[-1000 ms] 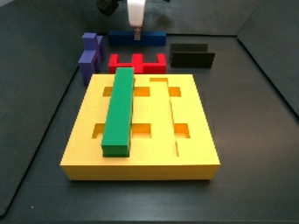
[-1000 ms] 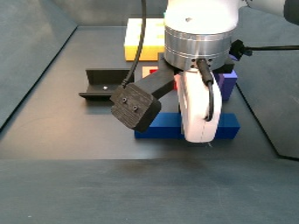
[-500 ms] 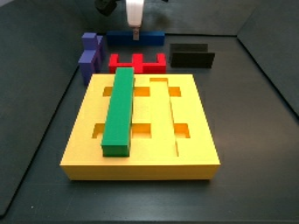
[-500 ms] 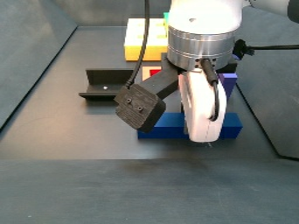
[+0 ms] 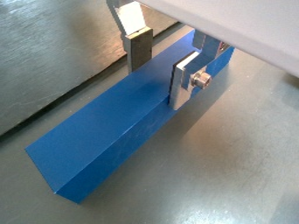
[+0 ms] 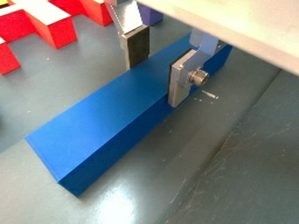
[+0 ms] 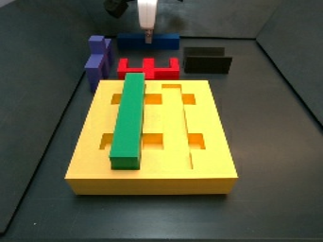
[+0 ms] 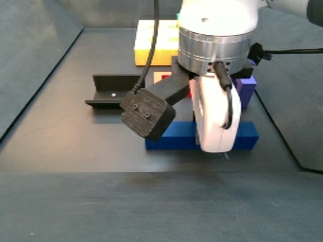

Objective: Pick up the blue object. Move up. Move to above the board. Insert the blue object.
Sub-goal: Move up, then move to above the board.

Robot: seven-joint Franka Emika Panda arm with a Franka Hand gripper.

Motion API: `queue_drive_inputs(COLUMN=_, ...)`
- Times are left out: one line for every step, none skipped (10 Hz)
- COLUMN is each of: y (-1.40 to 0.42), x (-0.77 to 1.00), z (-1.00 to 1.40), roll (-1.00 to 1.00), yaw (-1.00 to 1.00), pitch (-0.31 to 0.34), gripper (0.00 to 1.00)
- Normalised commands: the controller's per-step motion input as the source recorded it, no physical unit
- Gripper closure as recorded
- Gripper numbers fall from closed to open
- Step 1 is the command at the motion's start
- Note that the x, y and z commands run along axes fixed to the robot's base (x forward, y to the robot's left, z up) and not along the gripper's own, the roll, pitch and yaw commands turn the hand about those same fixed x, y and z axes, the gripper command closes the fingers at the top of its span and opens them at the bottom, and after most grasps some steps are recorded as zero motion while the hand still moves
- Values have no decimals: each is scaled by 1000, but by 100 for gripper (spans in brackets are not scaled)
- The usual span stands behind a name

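Observation:
The blue object (image 5: 105, 140) is a long navy bar lying flat on the grey floor, seen in both wrist views (image 6: 93, 140). My gripper (image 5: 162, 85) straddles it near its middle. One dark pad (image 5: 140, 51) sits at its far edge and the other silver finger (image 5: 184, 80) lies against its near side, so the gripper is shut on it. In a side view the gripper (image 7: 147, 38) stands low over the bar (image 7: 167, 43), behind the yellow-orange board (image 7: 209, 165). From the opposite side, the gripper (image 8: 217, 147) hides the bar's middle (image 8: 171, 134).
A long green bar (image 7: 128, 118) lies in one groove of the board. Between the board and the blue bar lies a red notched piece (image 7: 151, 68); a purple stepped block (image 7: 96, 57) stands beside it. The black fixture (image 7: 209, 61) stands on the floor nearby (image 8: 111, 92).

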Motion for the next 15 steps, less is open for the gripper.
queue_drive_inputs(y=0, x=0, z=833, roll=0, yaw=0, pitch=0, gripper=100)
queue_drive_inputs(y=-1, x=-52, z=801, roll=-6, yaw=17, pitch=24, gripper=100)
queue_drive_inputs(y=-14, x=-103, z=635, roll=-2, yaw=18, pitch=72, gripper=100)
queue_drive_inputs(y=-4, x=-38, z=276, roll=52, yaw=12, pitch=68, gripper=100)
queue_drive_inputs(y=0, x=0, z=1400, roll=0, yaw=0, pitch=0, gripper=100)
queue_drive_inputs(y=-1, x=-14, z=1400, roll=-33, yaw=1, pitch=30, gripper=100)
queue_drive_inputs(y=-5, x=-31, z=1400, roll=0, yaw=-1, pitch=47, gripper=100)
queue_drive_inputs(y=-2, x=5, z=1400, roll=15, yaw=1, pitch=34, gripper=100)
queue_drive_inputs(y=8, x=13, z=1400, roll=-8, yaw=0, pitch=55, gripper=100)
queue_drive_inputs(y=13, x=10, z=1400, roll=5, yaw=4, pitch=78, gripper=100)
queue_drive_inputs(y=3, x=17, z=840, roll=-1, yaw=2, pitch=76, gripper=100)
queue_drive_inputs(y=8, x=33, z=478, roll=5, yaw=3, pitch=73, gripper=100)
queue_drive_inputs(y=8, x=38, z=238, roll=4, yaw=1, pitch=75, gripper=100)
queue_drive_inputs(y=2, x=19, z=174, roll=3, yaw=1, pitch=79, gripper=100)
queue_drive_inputs(y=-1400, x=100, z=144, roll=13, yaw=1000, pitch=43, gripper=100)
